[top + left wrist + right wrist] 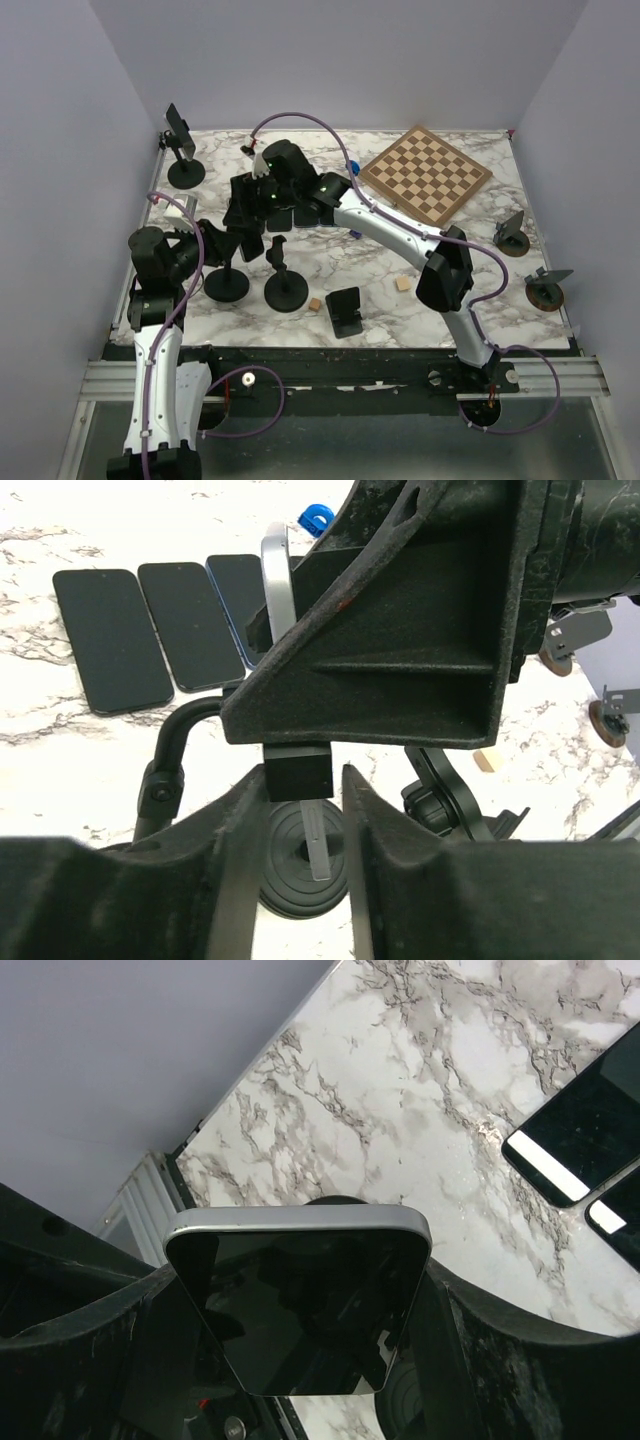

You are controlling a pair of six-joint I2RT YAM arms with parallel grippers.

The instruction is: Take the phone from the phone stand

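My job is not done yet. I think I am at the grab part.

My right pincer (248,205) holds the phone (300,1300). In my right wrist view the phone sits in the middle and low in the frame. A finger presses on each long side.

My left pincer (222,242) is at the phone stand (300,772). In my left wrist view, low in the middle, its fingers sit very close on both sides of the stand's black neck. I cannot tell if they squeeze it or only sit beside it.

The phone is up off the surface (420,1090), right above that neck. My right pincer hides the bottom of the phone. So I cannot see if it is still in the stand. I think it is.

What is left? I think I have to pull the phone up and out while the stand stays put. Then I need to set it down, maybe by the three dark phones (110,640) lying flat in the upper left of my left wrist view.

The phone stands almost straight up. In my left wrist view I see only its thin silver edge, near the top, a bit left of the middle. Its long way runs up and down there, leaning a little. In my right wrist view its rounded short end is at the top and its dark glass faces the camera.
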